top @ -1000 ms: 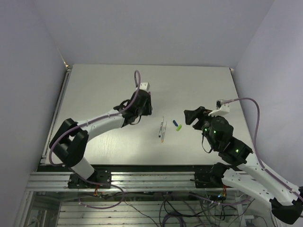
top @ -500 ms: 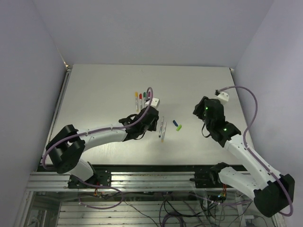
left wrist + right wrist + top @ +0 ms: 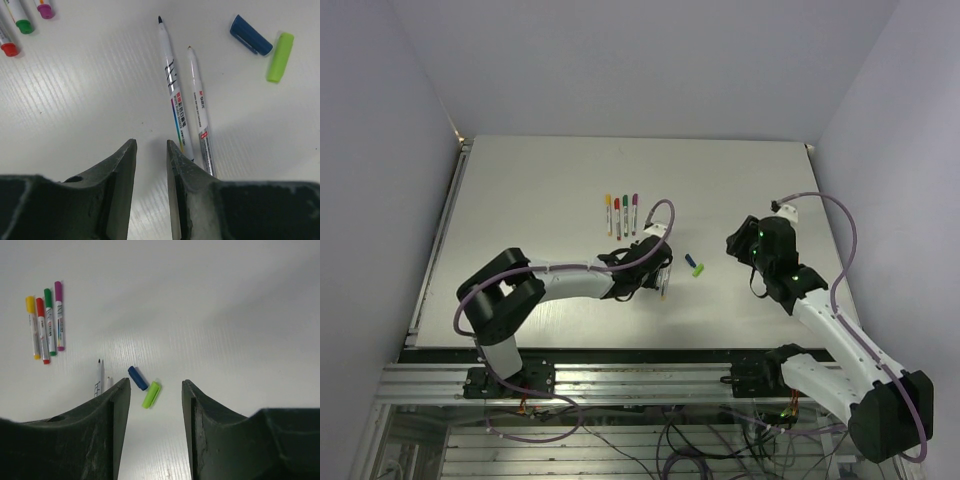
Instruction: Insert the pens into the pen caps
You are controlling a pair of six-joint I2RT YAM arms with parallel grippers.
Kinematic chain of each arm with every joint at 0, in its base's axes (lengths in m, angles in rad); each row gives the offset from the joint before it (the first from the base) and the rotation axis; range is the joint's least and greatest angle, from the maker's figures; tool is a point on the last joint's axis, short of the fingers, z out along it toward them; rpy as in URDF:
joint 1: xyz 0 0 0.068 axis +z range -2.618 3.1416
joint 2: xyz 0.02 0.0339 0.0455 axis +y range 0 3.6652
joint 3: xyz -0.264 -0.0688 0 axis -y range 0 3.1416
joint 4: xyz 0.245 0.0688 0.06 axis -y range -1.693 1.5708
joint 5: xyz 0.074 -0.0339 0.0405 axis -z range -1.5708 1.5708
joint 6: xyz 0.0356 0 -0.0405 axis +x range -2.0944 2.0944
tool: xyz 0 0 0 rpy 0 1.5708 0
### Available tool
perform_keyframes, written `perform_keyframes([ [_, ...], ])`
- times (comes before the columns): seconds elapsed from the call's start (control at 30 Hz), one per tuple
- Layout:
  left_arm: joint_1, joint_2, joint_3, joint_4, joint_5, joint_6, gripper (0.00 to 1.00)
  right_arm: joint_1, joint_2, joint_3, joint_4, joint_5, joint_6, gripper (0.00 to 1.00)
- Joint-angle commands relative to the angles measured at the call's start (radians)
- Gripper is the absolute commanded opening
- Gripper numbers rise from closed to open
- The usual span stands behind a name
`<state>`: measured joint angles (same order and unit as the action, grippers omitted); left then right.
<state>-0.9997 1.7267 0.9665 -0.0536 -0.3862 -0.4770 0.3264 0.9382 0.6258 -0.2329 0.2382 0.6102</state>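
Observation:
Two uncapped pens [image 3: 172, 90] [image 3: 199, 110] lie side by side on the table, tips pointing away. My left gripper [image 3: 151, 145] hovers just left of their near ends, open by a narrow gap with nothing between the jaws. A blue pen cap [image 3: 251, 35] and a light green pen cap [image 3: 279, 57] lie loose to the right of the pens. My right gripper [image 3: 155, 384] is open above and right of these caps [image 3: 137, 378] [image 3: 150, 394], holding nothing. In the top view the left gripper [image 3: 655, 265] hides part of the uncapped pens [image 3: 664, 275].
Several capped pens, yellow [image 3: 608, 212], red [image 3: 617, 215], green [image 3: 625, 212] and magenta [image 3: 634, 210], lie in a tidy row behind the left gripper. The right arm's cable [image 3: 840, 230] loops over the table's right side. The table's near edge [image 3: 620, 348] runs in front of both arms.
My left gripper has moved right and toward me, from over the capped row to the uncapped pens, uncovering that row. The right gripper has moved down and its jaws have narrowed.

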Motion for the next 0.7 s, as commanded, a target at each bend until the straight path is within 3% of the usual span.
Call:
perform_keyframes([
  [0.0, -0.007, 0.042, 0.060, 0.048, -0.014, 0.022, 0.40, -0.005, -0.034, -0.026, 0.022, -0.043, 0.008, 0.45],
  [0.67, -0.007, 0.216, 0.183, 0.032, -0.010, 0.023, 0.40, -0.005, -0.091, -0.076, 0.036, -0.088, 0.027, 0.43],
])
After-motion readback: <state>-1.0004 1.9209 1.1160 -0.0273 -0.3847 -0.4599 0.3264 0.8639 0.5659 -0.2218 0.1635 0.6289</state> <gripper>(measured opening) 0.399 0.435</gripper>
